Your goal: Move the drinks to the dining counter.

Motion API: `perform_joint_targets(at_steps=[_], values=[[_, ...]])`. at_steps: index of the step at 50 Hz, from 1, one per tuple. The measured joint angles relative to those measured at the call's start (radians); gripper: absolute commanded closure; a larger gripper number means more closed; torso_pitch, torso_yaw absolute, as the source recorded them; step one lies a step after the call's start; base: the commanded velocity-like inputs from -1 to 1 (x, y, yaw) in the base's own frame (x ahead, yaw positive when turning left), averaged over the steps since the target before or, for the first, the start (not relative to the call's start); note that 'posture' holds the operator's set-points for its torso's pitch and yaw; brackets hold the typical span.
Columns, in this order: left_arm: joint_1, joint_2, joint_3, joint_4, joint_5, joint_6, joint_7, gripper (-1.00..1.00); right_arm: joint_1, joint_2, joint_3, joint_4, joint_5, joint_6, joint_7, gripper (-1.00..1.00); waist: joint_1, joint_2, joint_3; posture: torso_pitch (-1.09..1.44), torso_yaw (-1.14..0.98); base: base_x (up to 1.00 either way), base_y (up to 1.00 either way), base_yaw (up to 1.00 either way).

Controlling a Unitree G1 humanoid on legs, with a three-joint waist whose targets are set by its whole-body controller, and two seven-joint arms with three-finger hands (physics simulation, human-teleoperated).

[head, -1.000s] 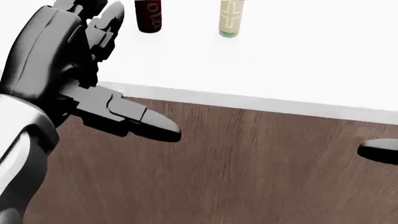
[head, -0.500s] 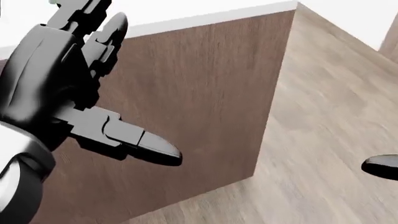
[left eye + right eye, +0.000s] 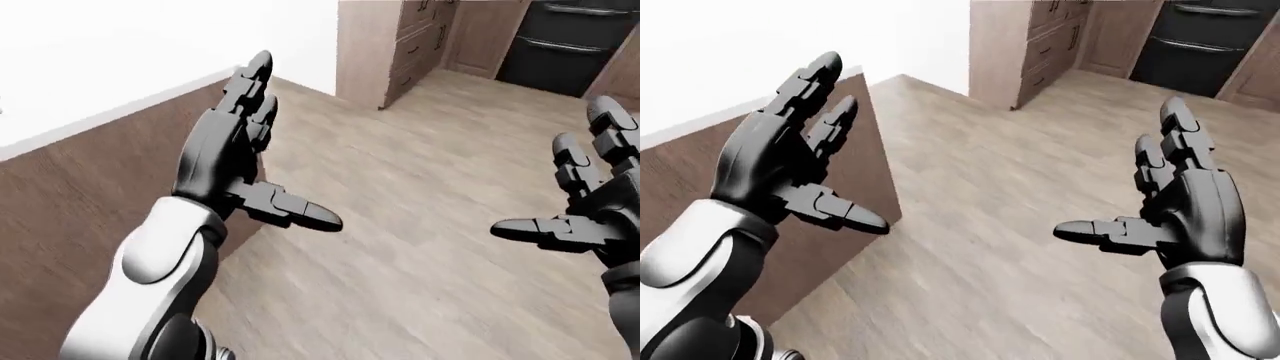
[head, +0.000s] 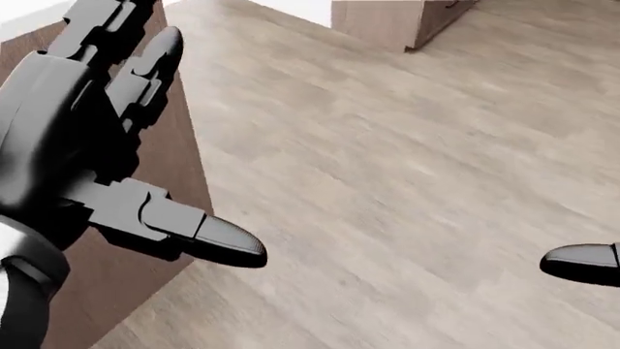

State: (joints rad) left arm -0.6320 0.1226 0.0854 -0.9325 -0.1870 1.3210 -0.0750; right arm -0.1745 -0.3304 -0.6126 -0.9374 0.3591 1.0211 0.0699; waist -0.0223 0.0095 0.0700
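Both hands empty, left hand (image 3: 790, 150) and right hand (image 3: 1185, 206) splayed wide over wood floor (image 3: 1000, 195) beside counter (image 3: 70, 187) corner, likely in transit; drinks nowhere in view, 0 carried.

left hand (image 4: 87, 145): fingers spread, empty | counter side (image 4: 179, 153) behind | wood floor (image 4: 407, 182)

Drinks not showing in any current view. White-topped counter (image 3: 700, 82) with brown wood side lying at left of eye views, its top showing bare in visible part. Views otherwise looking over pale wood floor (image 3: 990, 225).
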Motion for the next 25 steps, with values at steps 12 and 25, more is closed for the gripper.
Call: perform_joint_targets(at_steps=[12,25], values=[[0.031,0.016,0.030,-0.012,-0.021,0.002,0.027,-1.00,0.013,0.026,0.049,-0.005,-0.027,-0.009,0.025,-1.00,0.018,0.028,-0.025,0.00,0.00,-0.03,0.00,-1.00],[0.066,0.020,0.012,-0.018,-0.064,-0.006,0.035,-1.00,0.004,0.059,0.074,0.016,-0.098,-0.021,0.048,-1.00,0.040,-0.051,-0.012,0.00,0.00,-0.01,0.00,-0.57]])
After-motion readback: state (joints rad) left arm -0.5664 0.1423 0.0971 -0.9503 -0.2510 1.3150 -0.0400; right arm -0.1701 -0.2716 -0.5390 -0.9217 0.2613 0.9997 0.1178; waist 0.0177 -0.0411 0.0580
